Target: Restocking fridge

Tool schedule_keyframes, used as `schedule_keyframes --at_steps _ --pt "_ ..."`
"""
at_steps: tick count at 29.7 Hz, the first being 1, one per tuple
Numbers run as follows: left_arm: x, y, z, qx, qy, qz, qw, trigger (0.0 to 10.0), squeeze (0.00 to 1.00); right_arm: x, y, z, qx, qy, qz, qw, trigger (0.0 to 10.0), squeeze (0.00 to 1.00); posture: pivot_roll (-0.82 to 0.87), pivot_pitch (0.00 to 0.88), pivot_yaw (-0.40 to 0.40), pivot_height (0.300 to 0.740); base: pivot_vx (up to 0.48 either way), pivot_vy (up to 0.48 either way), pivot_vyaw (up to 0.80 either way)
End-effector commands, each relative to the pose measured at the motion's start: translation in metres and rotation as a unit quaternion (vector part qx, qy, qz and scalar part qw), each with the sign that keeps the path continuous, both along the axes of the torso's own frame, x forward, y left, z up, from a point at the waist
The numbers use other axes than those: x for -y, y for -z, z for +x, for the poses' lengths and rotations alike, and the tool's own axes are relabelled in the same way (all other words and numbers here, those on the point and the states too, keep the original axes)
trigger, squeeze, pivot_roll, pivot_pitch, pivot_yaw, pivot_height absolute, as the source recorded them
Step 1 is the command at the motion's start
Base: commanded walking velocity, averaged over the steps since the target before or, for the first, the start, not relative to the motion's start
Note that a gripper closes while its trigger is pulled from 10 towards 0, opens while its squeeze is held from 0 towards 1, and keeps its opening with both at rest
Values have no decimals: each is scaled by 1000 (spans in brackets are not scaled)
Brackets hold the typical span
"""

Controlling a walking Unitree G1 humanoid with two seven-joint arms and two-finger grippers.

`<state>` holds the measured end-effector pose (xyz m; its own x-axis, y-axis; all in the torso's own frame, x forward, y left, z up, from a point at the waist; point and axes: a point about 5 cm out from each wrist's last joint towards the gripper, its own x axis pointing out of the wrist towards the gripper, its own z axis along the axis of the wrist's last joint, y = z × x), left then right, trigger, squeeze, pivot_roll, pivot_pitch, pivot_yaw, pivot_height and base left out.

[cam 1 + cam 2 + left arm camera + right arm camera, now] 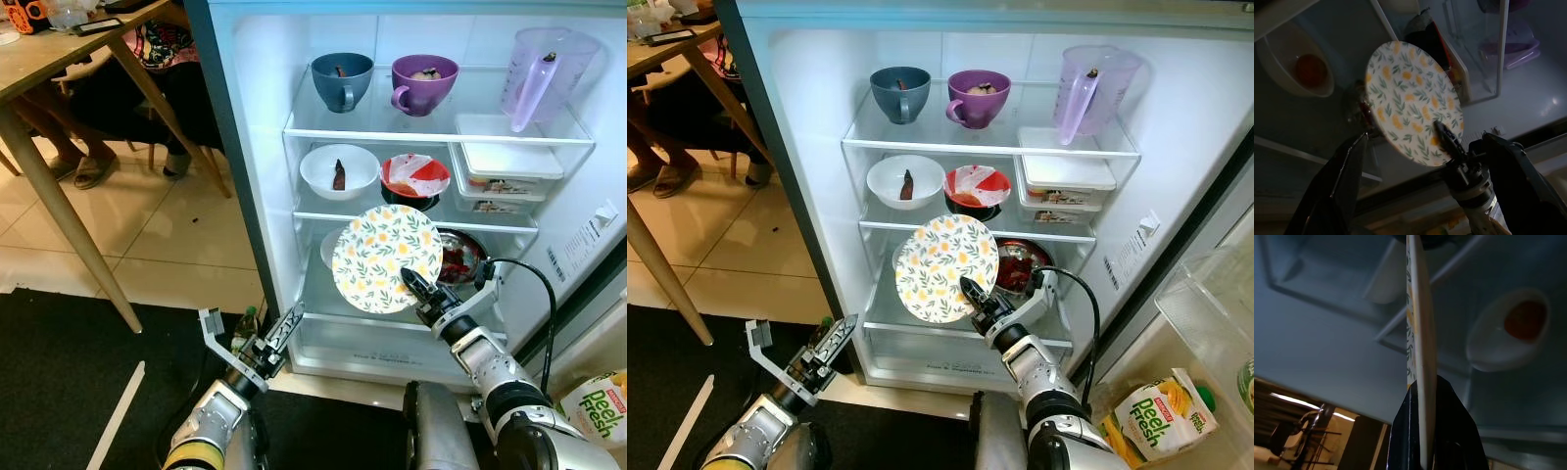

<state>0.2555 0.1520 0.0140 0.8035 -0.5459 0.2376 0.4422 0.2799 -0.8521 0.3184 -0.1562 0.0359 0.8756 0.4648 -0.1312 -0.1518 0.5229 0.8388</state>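
Nearest the robot, the left claw (250, 338) hangs low in front of the fridge (245, 176) with its fingers spread and nothing in them. Just past it, the right claw (416, 287) pinches the floral plate (386, 258) by its lower rim, holding it nearly on edge in front of the fridge's lower shelf (318, 284). The plate looks stiff, thin and breakable, likely slick; a rim grip gives leverage for it to twist, so it wants levelling before release. Behind the plate a dark pan of red food (458, 257) and a white bowl (331, 247) crowd that shelf. Deeper and higher in the fridge, bowls (339, 170), tubs (502, 176), mugs (342, 79) and a jug (541, 73) leave little spare room.
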Motion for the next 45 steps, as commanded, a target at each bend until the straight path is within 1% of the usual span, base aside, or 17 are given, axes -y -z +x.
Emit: schedule_keyframes --at_steps 1,7,8,9,13,14,15,22,29,31,36,38,39,40,42,44,45 --pt "1 3 -4 -1 1 3 1000 10000 1000 4 7 -3 -22 11 -21 999 0 0 -21 83 11 451 0 0 0" --pt "-1 2 -6 7 -6 6 1000 10000 969 9 28 -25 -64 -25 -38 997 0 0 -24 95 6 451 0 0 0" --pt "-2 1 -6 12 -7 7 1000 10000 67 11 31 -27 -75 -21 -46 996 0 0 -31 112 -2 451 0 0 0" --pt "-3 0 -5 13 -11 6 1000 10000 0 14 33 -27 -86 -7 -46 995 0 0 -35 121 3 451 0 0 0" --pt "-7 -4 -3 20 -13 15 1000 10000 0 18 33 -25 -99 14 -79 992 0 0 -37 126 8 451 0 0 0" --pt "-10 -6 0 22 -21 18 999 10000 0 21 31 -22 -105 34 -78 991 3333 0 -37 148 9 451 0 0 0" --pt "-12 -7 1 23 -26 20 999 10000 0 22 30 -19 -109 48 -75 990 10000 0 -36 150 11 451 0 0 0" --pt "-17 -17 13 38 -53 102 993 10000 0 22 11 0 -81 97 -50 991 10000 0 -16 210 15 451 0 0 0" --pt "-7 -27 13 80 -46 244 965 10000 0 28 8 7 -114 163 -53 979 10000 0 0 306 20 451 0 0 0" --pt "-5 -22 10 87 -37 329 940 10000 0 34 7 7 -116 191 -46 974 10000 0 5 325 54 451 0 0 0" --pt "0 -30 11 126 -15 401 907 10000 0 48 8 5 -131 241 -32 961 10000 0 14 362 74 451 0 0 0" --pt "-3 -39 16 156 -20 445 882 10000 0 53 7 5 -131 262 -12 956 10000 0 34 394 80 451 0 0 0" --pt "-3 -39 16 156 -20 445 882 10000 0 53 7 5 -131 262 -12 956 10000 0 34 394 80 451 0 0 0" --pt "-5 -45 18 175 -28 479 860 10000 0 54 6 5 -131 268 -9 954 10000 0 46 400 84 451 0 0 0" --pt "-6 -47 19 183 -32 490 852 10000 0 54 6 5 -133 271 -8 953 10000 0 46 400 84 451 0 0 0" --pt "-11 -64 22 216 -60 526 821 10000 0 51 6 7 -141 281 1 949 10000 0 63 408 92 451 0 0 0" --pt "-11 -64 22 216 -60 526 821 10000 0 51 6 7 -141 281 1 949 10000 0 63 408 92 451 0 0 0"
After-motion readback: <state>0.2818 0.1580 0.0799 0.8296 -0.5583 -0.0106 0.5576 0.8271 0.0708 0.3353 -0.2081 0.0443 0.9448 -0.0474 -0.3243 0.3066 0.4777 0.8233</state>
